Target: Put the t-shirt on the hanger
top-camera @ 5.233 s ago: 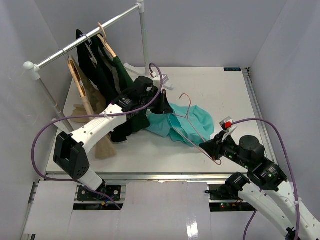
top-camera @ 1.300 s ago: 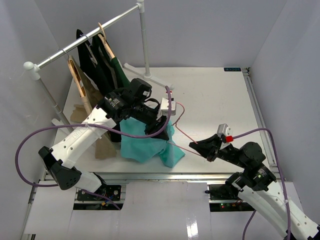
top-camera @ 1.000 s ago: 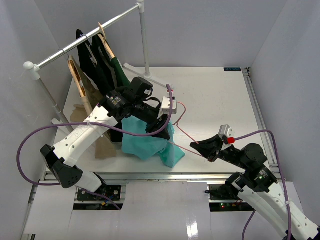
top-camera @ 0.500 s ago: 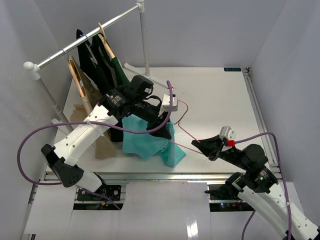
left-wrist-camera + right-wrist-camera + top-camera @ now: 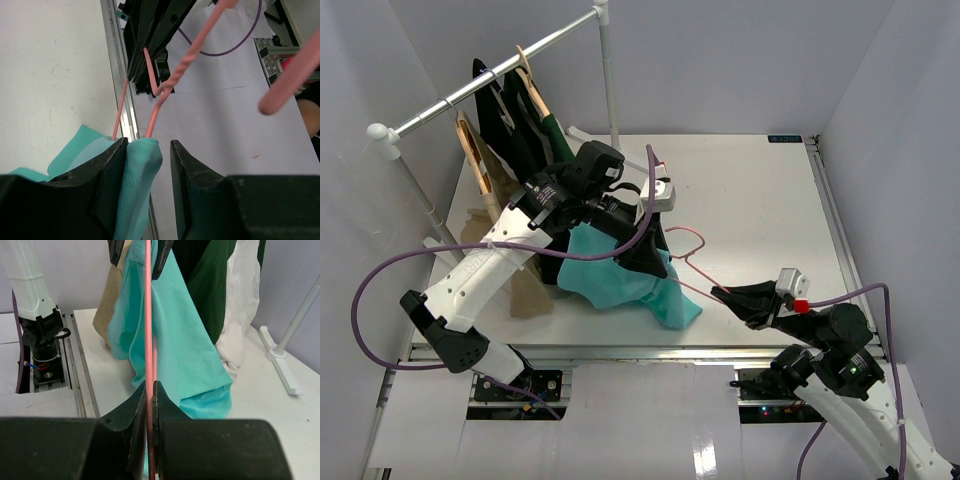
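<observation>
Left pincer (image 5: pixel 148 150) nips the teal t-shirt (image 5: pixel 605 280) by its edge. Right pincer (image 5: pixel 150 386), at four o'clock from it, clamps the hanger (image 5: pixel 148 300).

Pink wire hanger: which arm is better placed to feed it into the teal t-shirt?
Right. The right jaws are shut on the thin pink wire hanger, which points at the teal fabric t-shirt; the left jaws are pinching that cloth, holding it up.
</observation>
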Controlling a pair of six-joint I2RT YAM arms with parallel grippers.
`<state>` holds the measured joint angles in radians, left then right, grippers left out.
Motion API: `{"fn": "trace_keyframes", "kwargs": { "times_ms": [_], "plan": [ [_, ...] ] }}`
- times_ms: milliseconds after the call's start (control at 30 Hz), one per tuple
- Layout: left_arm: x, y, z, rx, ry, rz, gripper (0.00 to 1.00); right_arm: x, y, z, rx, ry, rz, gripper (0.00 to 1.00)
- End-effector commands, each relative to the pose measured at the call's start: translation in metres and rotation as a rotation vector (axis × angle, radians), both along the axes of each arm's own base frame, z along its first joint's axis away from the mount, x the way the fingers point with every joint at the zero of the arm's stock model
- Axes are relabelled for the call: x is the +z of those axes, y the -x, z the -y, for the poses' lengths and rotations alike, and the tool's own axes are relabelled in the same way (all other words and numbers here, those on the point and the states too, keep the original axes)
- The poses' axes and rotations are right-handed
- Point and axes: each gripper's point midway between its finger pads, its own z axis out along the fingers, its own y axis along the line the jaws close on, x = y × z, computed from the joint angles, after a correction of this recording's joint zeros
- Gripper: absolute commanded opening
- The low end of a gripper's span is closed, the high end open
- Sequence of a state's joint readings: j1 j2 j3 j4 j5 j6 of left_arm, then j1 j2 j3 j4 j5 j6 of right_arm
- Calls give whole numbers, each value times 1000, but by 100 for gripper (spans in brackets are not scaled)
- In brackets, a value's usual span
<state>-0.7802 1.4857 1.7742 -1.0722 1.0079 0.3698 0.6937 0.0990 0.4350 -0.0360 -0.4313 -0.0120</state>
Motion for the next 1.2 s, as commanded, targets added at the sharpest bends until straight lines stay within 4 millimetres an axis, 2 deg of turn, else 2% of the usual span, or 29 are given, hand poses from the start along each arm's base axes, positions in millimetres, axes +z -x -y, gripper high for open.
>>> {"fn": "trace_keyframes", "kwargs": {
  "times_ms": [0,67,100,133,167,200,367,467,500,567,600,667,767,800,867,933,1167],
  "plan": [
    [9,10,-6,-24,13,-24,41,72,23,18,3,-157,204,8],
    [5,11,-6,-29,10,-31,35,73,22,18,0,-159,204,8],
    [4,10,-6,-31,11,-32,30,73,22,19,-3,-161,203,8],
    [4,10,-5,-33,11,-30,20,74,22,19,-7,-164,201,8],
    [2,8,-5,-27,7,-30,18,74,21,20,-11,-166,201,8],
    [1,5,-2,-17,1,-26,0,75,20,20,-14,-168,196,8],
    [-4,-5,3,19,-14,-28,0,75,17,19,-24,-166,180,8],
    [-12,-21,2,114,-54,5,0,73,13,17,-29,-151,167,8],
    [-15,-27,1,153,-76,16,5,73,14,17,-28,-147,165,8],
    [-21,-35,-4,206,-119,45,28,73,16,18,-21,-150,168,8],
    [-20,-37,-6,207,-116,58,34,74,17,18,-18,-152,171,8],
    [-9,-34,-5,193,-78,78,38,74,20,19,-14,-156,173,8],
    [12,-23,-8,146,5,116,47,74,24,22,-11,-161,180,8],
    [17,-18,-8,123,28,125,52,74,25,23,-10,-161,181,8],
    [24,-11,-12,92,59,152,72,75,29,24,0,-167,181,8],
    [27,-5,-15,74,79,172,74,76,32,24,18,-174,170,8],
    [32,-10,-18,83,88,233,75,75,40,23,54,-171,162,8]
  ]
}}
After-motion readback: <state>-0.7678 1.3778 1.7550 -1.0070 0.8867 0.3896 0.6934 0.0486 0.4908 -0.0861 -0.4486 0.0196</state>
